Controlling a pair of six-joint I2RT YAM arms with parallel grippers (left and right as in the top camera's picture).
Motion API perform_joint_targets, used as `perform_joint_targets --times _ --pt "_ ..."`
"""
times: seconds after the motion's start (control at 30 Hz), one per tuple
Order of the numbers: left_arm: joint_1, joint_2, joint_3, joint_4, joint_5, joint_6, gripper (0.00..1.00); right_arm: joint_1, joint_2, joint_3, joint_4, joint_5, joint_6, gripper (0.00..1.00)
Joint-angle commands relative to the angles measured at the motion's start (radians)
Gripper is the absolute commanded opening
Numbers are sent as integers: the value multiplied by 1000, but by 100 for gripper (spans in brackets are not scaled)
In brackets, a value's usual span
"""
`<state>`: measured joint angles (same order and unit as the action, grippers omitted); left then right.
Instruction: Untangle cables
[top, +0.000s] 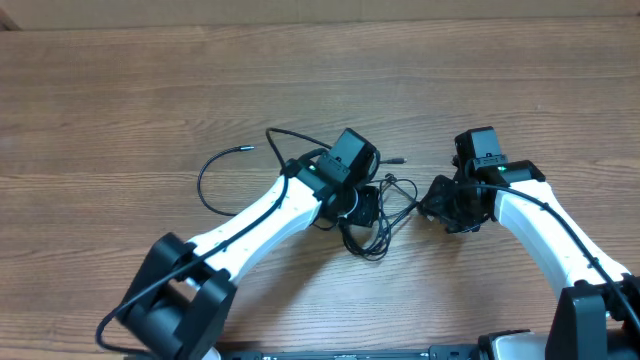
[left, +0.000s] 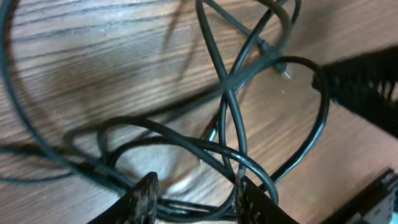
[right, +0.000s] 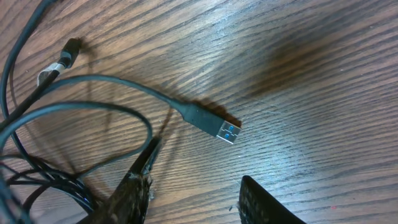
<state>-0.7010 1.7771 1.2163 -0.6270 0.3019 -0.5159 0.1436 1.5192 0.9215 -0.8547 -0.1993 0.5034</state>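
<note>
Wooden table, cables tangled.
Left gripper half-open astride strands, right gripper half-open, empty; tugging crossed loops could cinch them.

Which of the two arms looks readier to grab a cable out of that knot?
Probably the left. The left gripper sits over the tangle, strands of the cables running between its fingers. The right gripper has only bare table between its fingers; the USB plug lies just ahead of them.
</note>
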Motion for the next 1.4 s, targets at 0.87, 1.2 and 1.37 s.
perform_joint_targets --times 0.87,1.2,1.37 --pt "224 48 -4 -154 -34 184 25 54 -20 -24 -10 -324 -111 33" --pt "289 48 -4 -248 -19 293 24 256 -20 -37 113 -327 51 9" --pt "359 48 -4 -318 31 405 22 371 -20 -37 263 -354 156 4"
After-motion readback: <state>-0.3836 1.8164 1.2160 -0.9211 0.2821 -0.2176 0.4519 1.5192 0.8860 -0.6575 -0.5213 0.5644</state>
